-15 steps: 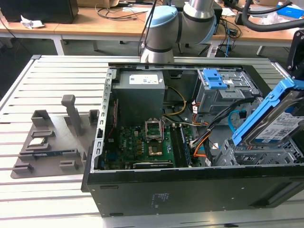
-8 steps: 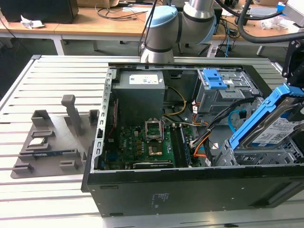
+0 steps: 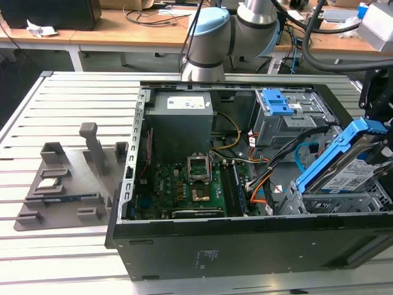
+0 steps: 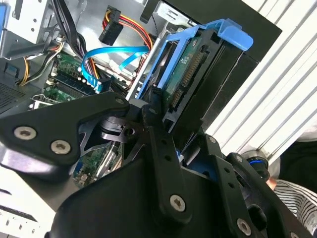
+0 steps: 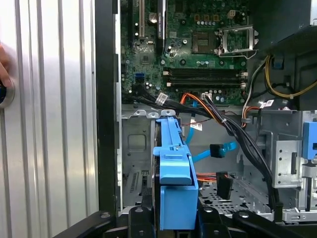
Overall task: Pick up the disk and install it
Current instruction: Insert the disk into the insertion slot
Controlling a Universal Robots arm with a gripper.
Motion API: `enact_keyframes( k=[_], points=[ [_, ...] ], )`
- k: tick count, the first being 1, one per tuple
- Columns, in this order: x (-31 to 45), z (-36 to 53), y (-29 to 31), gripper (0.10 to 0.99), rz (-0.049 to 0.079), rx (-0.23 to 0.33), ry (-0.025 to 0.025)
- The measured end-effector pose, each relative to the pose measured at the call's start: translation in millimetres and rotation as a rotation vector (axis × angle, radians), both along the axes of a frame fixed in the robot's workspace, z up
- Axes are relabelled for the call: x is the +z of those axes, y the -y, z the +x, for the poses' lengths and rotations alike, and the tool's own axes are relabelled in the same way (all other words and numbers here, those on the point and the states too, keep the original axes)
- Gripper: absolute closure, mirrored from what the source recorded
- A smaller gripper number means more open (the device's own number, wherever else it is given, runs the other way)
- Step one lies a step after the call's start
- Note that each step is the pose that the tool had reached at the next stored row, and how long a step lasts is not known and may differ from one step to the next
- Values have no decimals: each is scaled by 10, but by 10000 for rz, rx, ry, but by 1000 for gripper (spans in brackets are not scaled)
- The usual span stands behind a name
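Setting: slatted metal counter (image 3: 73, 92) carrying an open black computer case (image 3: 245, 239), with a grey fixture tray (image 3: 67, 178) lying beside it on the exterior view's left; cluttered desks stand behind.
Step in hand: install. The disk (image 3: 351, 166) is off the counter and carried tilted over the drive cage (image 3: 344, 200) at the case's corner on the exterior view's right.
Gripper: the gripper (image 5: 173, 218) is clamped on the disk's blue carrier frame, one black finger (image 5: 141, 213) on each side; in the second wrist view the same fingers (image 4: 158, 139) pinch the frame near the connector edge.
Disk against gripper: held on edge between the jaws, pointing from the wrist toward the case interior, with the motherboard (image 5: 198, 49) beyond.
Seating: apparently not yet home, since the disk sits at a slant above the cage, though contact with the cage is hard to judge.
Next move calls for: squaring the carrier to the bay rails and keeping clear of the blue data cable (image 5: 213, 151) and the orange leads.
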State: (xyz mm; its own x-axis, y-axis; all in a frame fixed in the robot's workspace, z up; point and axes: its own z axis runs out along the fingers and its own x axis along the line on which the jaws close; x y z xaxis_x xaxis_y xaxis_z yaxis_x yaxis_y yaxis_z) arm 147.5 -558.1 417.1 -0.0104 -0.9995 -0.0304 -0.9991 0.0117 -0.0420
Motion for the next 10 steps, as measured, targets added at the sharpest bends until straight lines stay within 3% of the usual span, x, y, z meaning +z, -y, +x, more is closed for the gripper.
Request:
enact_keyframes(
  k=[1, 2, 5, 10],
  points=[
    [-19, 0, 0, 722, -5, 0, 0],
    [-101, 0, 0, 722, -17, 0, 0],
    [-114, -29, 0, 722, -15, 0, 3],
    [-118, -165, 0, 722, -18, 0, 1]
  ],
)
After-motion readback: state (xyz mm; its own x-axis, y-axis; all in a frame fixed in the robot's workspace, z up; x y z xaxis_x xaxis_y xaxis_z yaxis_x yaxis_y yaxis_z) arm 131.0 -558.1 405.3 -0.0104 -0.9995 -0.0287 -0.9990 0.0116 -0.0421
